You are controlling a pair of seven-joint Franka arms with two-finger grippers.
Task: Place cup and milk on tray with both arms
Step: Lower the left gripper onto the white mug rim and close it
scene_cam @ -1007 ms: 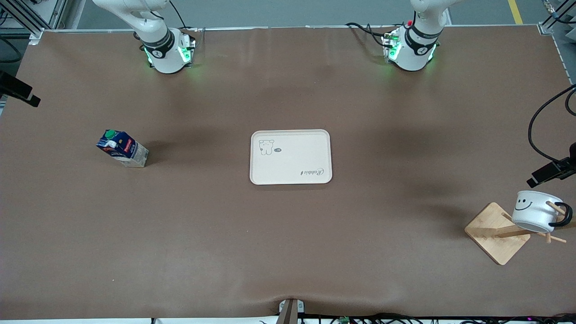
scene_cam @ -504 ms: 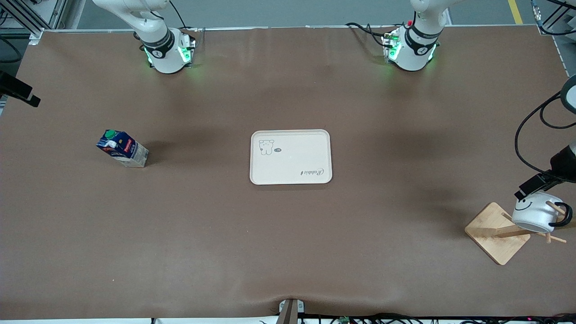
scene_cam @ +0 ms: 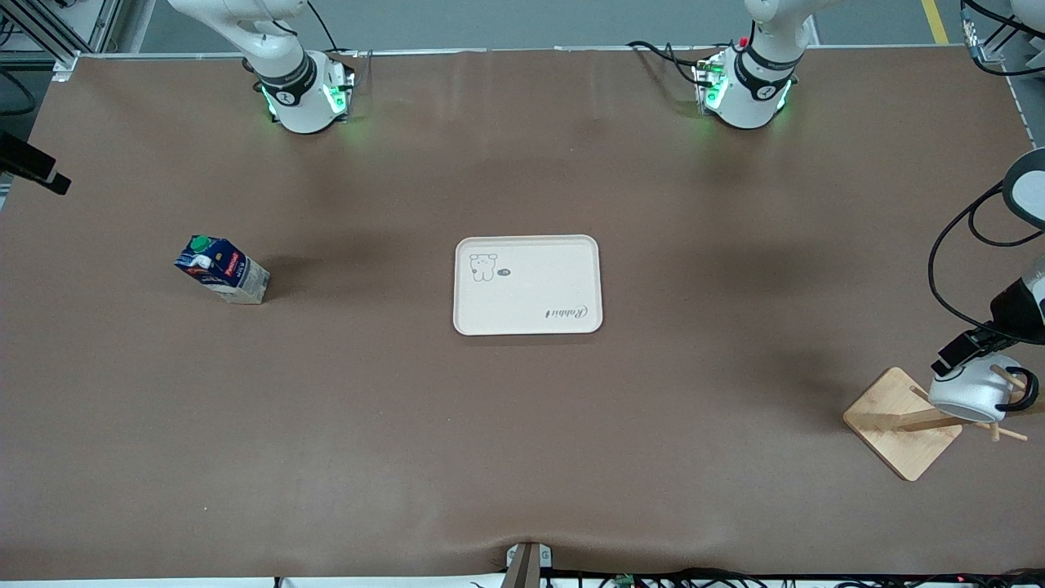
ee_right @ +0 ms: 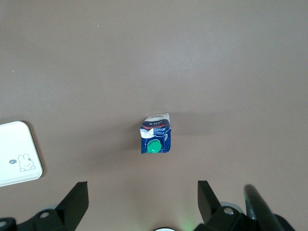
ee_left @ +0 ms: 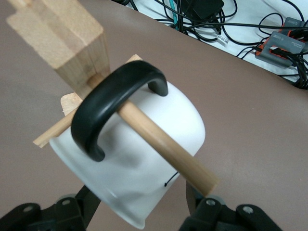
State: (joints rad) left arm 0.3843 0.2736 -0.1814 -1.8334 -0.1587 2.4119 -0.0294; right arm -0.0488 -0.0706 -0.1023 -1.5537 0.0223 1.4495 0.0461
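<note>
The white cup (scene_cam: 976, 394) hangs by its black handle (ee_left: 108, 103) on a peg of a wooden rack at the left arm's end of the table. My left gripper (scene_cam: 963, 353) is open, with its fingers (ee_left: 192, 204) on either side of the cup's (ee_left: 144, 159) rim end. The dark-blue milk (scene_cam: 222, 269) with a green cap stands on the table toward the right arm's end. My right gripper (ee_right: 142, 192) is open and empty, high over the milk (ee_right: 155, 135). The cream tray (scene_cam: 527, 284) lies mid-table, and its corner shows in the right wrist view (ee_right: 14, 154).
The rack's square wooden base (scene_cam: 894, 425) sits near the table edge at the left arm's end, with its post (ee_left: 62, 38) and pegs (ee_left: 163, 149) close to my left fingers. Cables (ee_left: 231, 24) lie off the table edge. A black bracket (scene_cam: 526, 563) stands at the near edge.
My left gripper has come down from above the cup to its rim, now covering the smiley face. The milk, tray and right arm have not visibly moved.
</note>
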